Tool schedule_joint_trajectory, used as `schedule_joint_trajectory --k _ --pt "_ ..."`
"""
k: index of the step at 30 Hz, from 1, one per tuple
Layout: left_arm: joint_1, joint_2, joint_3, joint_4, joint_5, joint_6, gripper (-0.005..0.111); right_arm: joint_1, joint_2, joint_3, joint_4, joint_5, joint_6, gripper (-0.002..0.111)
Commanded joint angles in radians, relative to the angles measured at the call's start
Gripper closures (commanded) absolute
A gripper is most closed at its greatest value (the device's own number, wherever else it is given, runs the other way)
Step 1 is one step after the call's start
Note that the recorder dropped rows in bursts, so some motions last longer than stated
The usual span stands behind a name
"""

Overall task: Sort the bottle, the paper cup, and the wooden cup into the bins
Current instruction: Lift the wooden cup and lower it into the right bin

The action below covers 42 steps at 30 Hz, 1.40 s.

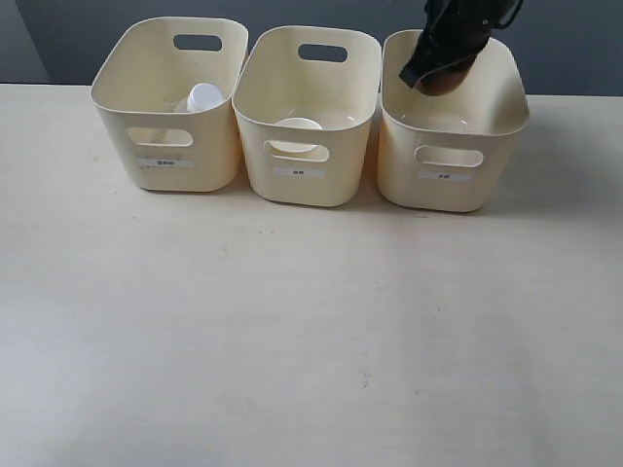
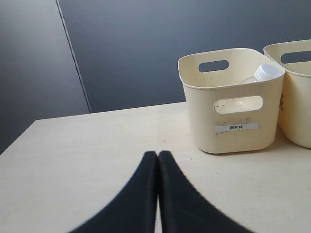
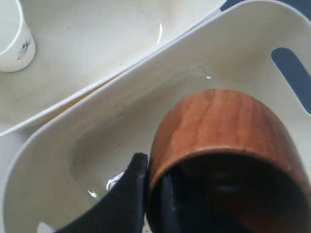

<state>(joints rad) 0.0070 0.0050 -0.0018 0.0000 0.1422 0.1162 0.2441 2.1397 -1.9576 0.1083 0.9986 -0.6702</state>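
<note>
Firstly, right claw (image 3: 151, 194): black fingers pinching the rim of the round-bellied reddish-brown wooden cup (image 3: 218, 126), one finger outside the wall and one inside the dark interior. The cup is held tilted over the inside of a cream plastic tub with rounded corners and oval handle cutouts. This end tub (image 1: 453, 190) stands just beside the middle tub (image 1: 302, 185) on the right arm's side. The cup does not touch the end tub's floor.

Middle tub: same make, small white label on its front. Contains the small white tapered paper cup (image 1: 297, 125), upright.

Far tub (image 1: 165, 146): alike, just beside the middle tub on the left arm's side. Contains the small clear plastic bottle (image 1: 200, 99) with white screw cap, leaning.

Left claw (image 2: 157, 158): black fingers pressed together, holding nothing, over the pale beige table (image 1: 292, 341). It is apart from the far tub and well away from the middle tub.
</note>
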Motion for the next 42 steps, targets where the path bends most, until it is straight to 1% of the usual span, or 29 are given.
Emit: schedule_joint_trajectory --k 1,4,13,42 --pt "0.0 -0.005 0.002 0.0 -0.007 -0.001 0.107 -0.016 0.053 -0.062 0.016 0.025 -0.033 0.109" --pt "0.0 -0.005 0.002 0.0 -0.007 -0.001 0.107 -0.016 0.09 -0.092 0.037 0.034 -0.047 0.109" --pt "0.0 -0.005 0.002 0.0 -0.007 -0.001 0.107 -0.016 0.205 -0.202 0.047 0.141 -0.052 0.109" --pt "0.0 -0.005 0.002 0.0 -0.007 -0.001 0.107 -0.016 0.279 -0.202 0.06 0.155 -0.064 0.109"
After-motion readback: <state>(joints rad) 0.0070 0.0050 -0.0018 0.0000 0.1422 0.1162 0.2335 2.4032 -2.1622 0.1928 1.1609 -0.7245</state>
